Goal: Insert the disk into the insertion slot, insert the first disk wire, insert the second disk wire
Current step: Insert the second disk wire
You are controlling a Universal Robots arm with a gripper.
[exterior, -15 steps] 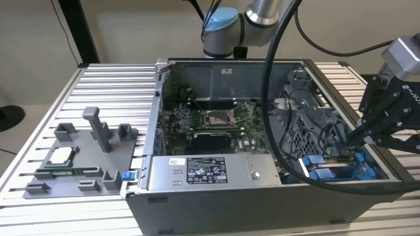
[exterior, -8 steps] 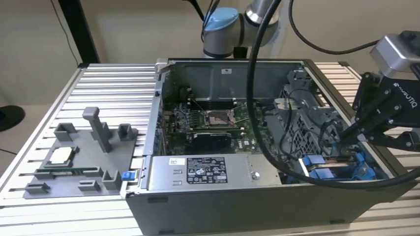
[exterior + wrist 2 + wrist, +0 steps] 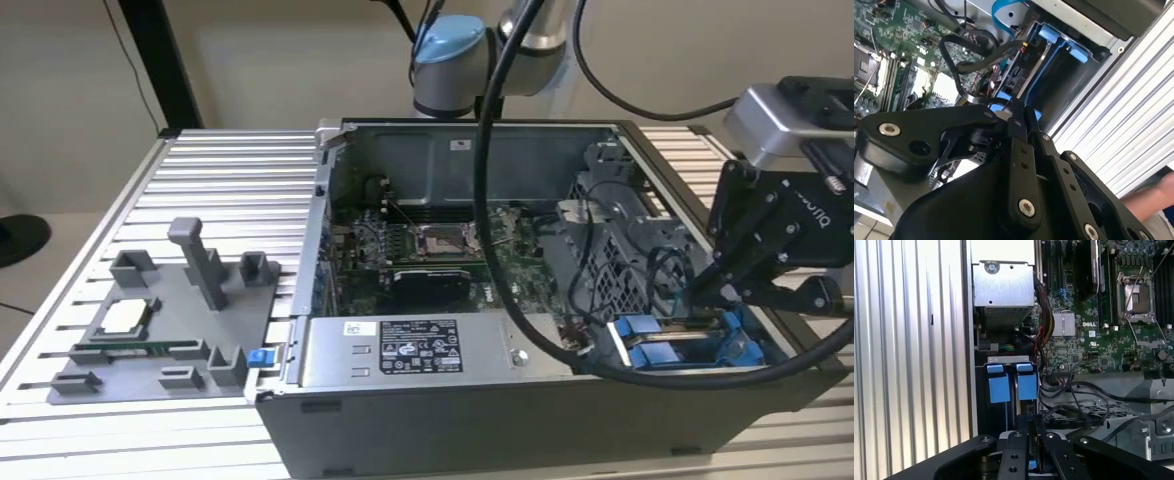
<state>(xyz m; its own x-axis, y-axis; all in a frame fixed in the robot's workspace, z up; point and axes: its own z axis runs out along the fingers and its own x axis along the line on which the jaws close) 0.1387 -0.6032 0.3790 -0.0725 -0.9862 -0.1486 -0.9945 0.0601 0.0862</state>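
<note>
The disk (image 3: 1015, 385) stands on edge in the slot (image 3: 1009, 361) at the case (image 3: 534, 410) corner, its blue tabs up. My gripper (image 3: 1033, 440) hangs just above it, fingers (image 3: 1015, 460) pressed together on a thin dark cable (image 3: 961, 65) end. The exterior view adds the power supply (image 3: 400, 352) beside the bay and a grey fixture (image 3: 160, 330) on the tabletop (image 3: 227, 190); in the second wrist view, the motherboard (image 3: 899, 55).

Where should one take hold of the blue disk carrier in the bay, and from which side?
Probably by its two blue tabs, pinched together from the open side of the case. They stand side by side, and the bay encloses the rest.
</note>
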